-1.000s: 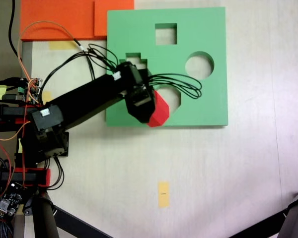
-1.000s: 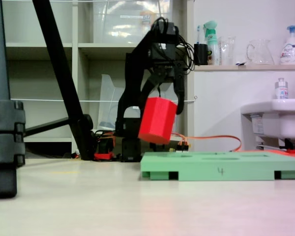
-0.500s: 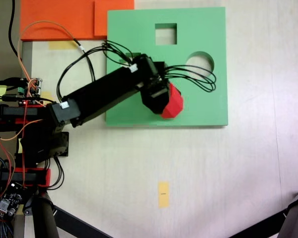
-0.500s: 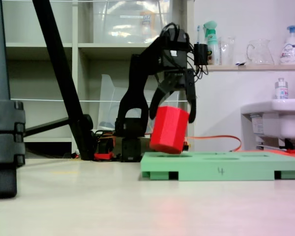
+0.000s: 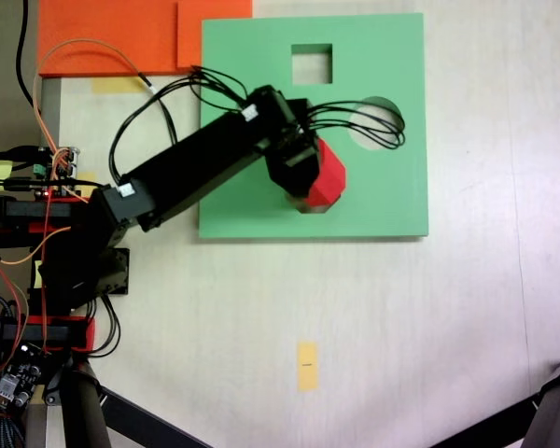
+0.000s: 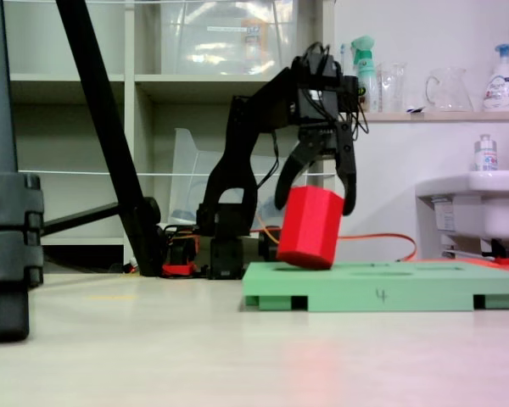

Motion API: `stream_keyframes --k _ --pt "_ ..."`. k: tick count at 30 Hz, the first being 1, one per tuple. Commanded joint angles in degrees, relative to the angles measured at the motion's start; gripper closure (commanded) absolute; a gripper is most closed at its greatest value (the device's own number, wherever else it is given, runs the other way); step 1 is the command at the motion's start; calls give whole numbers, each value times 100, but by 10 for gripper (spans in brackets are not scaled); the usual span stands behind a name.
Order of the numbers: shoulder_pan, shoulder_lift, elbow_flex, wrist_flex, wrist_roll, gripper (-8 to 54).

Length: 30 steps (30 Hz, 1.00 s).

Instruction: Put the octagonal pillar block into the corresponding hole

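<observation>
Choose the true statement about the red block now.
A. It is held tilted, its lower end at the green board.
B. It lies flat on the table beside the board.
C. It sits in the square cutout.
A: in the side fixed view the gripper holds the red block tilted, its lower edge at the green board.

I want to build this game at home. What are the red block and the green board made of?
The red block looks like foam: matte, plain colour, no shine, slightly soft edges. The green board looks like the same kind of foam, a flat matte slab with cleanly cut holes. From the pictures alone, painted wood or plastic can't be fully ruled out.
</observation>
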Motion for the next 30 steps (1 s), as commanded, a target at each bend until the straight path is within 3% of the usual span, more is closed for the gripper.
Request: stream_keyframes --k 1,30 --pt "-158 149 -290 -123 88 241" --pt "26 246 -272 870 -149 241"
